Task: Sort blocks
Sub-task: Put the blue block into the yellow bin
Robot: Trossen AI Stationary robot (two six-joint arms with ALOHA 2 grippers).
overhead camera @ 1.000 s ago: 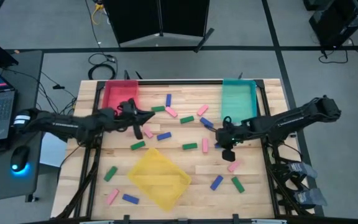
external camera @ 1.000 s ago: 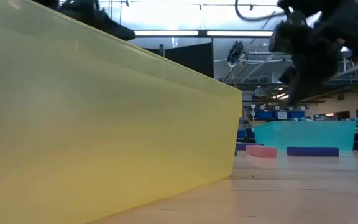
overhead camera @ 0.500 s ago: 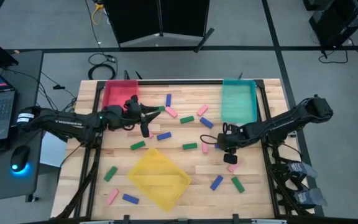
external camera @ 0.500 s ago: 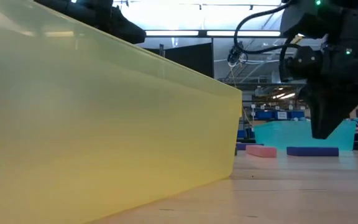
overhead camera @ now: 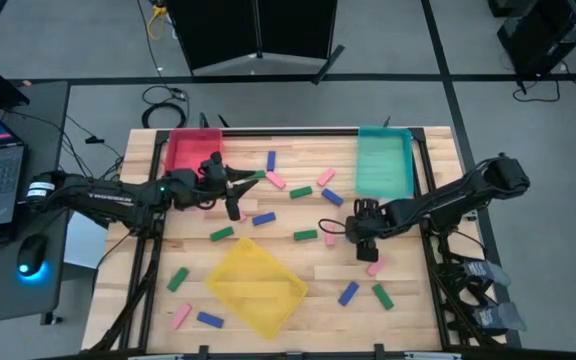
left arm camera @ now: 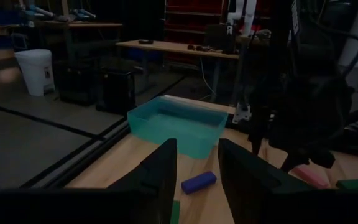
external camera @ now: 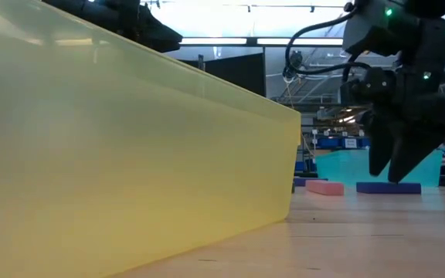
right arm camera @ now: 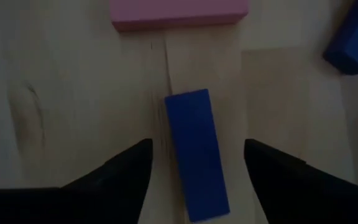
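The right gripper is hanging over a blue block right of centre in the high view, fingers apart astride it, ready for lowering and closing. The left gripper, fingers slightly apart, is holding nothing near the red tray.

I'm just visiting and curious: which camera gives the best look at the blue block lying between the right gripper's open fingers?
The right wrist view: the blue block fills the gap between the right gripper's open fingers, lying on the wood. From above the gripper covers most of it. I can pick it out in the low view but not in the left wrist view.
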